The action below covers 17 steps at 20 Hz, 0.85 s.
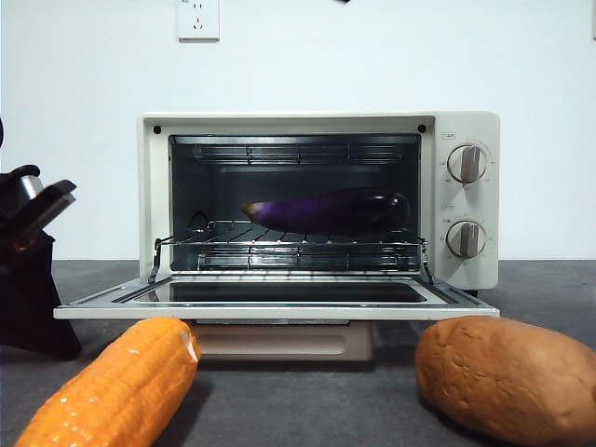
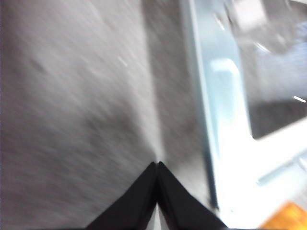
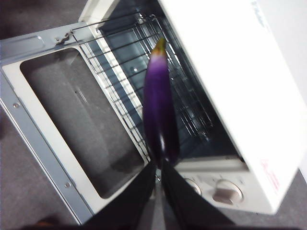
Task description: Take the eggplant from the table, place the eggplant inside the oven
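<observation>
Above the oven [image 1: 317, 209] rack, right gripper [image 3: 159, 167] is empty

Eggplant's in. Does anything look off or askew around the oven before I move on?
Nothing stands out. The eggplant lies lengthwise on the wire rack inside the oven. The door is folded down flat. Nothing looks spilled, bent or damaged.

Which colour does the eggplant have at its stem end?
Yellowish-green, while the eggplant body is glossy purple; the right wrist view shows it best.
</observation>
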Each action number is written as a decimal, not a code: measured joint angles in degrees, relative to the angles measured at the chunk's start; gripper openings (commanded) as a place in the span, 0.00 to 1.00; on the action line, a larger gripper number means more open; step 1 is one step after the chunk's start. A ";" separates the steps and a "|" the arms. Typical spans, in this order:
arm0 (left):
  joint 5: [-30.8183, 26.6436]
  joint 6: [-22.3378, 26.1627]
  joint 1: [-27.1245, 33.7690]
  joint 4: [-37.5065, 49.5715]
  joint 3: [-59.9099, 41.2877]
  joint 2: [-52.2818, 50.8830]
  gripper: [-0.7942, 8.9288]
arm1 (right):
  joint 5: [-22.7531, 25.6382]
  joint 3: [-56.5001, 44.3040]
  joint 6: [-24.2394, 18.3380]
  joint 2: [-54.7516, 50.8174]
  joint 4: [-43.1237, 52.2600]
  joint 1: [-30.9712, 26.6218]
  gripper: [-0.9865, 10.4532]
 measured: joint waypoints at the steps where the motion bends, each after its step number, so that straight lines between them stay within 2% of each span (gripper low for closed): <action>1: 1.42 0.07 0.13 -0.28 -0.11 0.15 0.09 | 0.00 0.00 0.28 -0.72 -0.35 0.00 0.09; 5: 4.59 0.11 0.50 -0.44 -0.22 0.20 0.09 | 0.00 0.00 0.83 -2.78 -1.22 -0.07 0.09; 17: 8.79 1.20 1.11 -0.48 -0.22 0.22 0.09 | 0.00 0.00 2.32 -4.44 -6.32 -0.70 0.09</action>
